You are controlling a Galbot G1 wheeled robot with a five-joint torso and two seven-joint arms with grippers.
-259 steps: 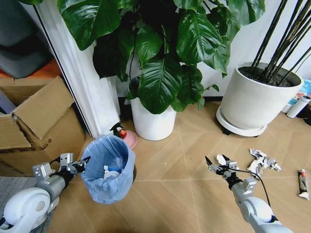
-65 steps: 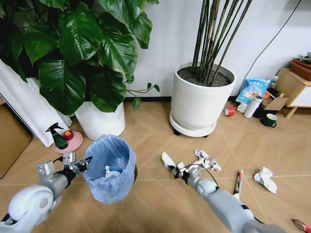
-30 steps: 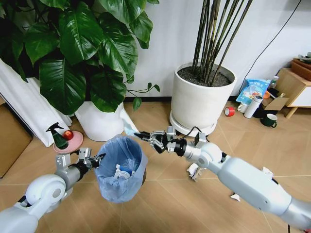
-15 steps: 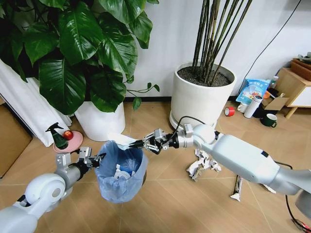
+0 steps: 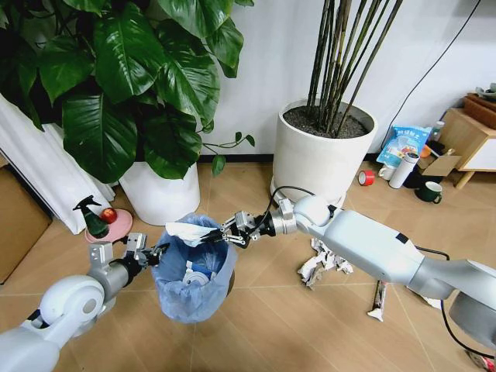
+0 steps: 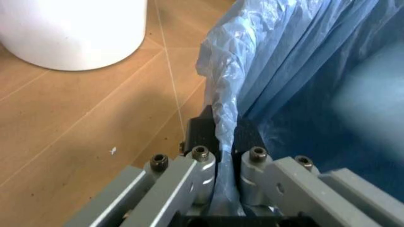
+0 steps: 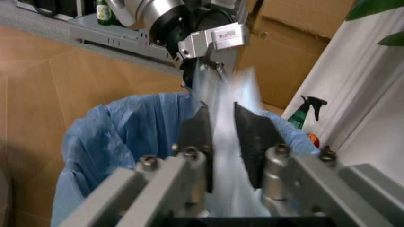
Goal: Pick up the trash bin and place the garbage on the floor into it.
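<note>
The trash bin (image 5: 192,273), a small dark bin lined with a crinkly light blue bag, stands on the herringbone floor (image 5: 263,325). My left gripper (image 5: 157,253) is shut on its rim; the left wrist view shows the fingers (image 6: 200,137) pinching the bag edge (image 6: 222,113). My right gripper (image 5: 223,232) is opening to let go of a flat white piece of paper (image 5: 186,232) held over the bin's opening, and this paper (image 7: 221,142) sits between its fingers above the bin (image 7: 120,127). More garbage lies on the floor: crumpled paper (image 5: 321,260), a tube wrapper (image 5: 377,299) and a red wrapper (image 5: 478,360).
Two large white plant pots (image 5: 159,194) (image 5: 319,163) stand behind the bin. A spray bottle (image 5: 93,218) on a pink saucer is to the left. A red tape roll (image 5: 365,177), a blue-white packet (image 5: 403,144) and a mug (image 5: 429,191) sit by the wall at right.
My right arm has swung left and risen, carrying the white paper from the floor at right to over the bin's opening. The left gripper and bin have shifted slightly right.
</note>
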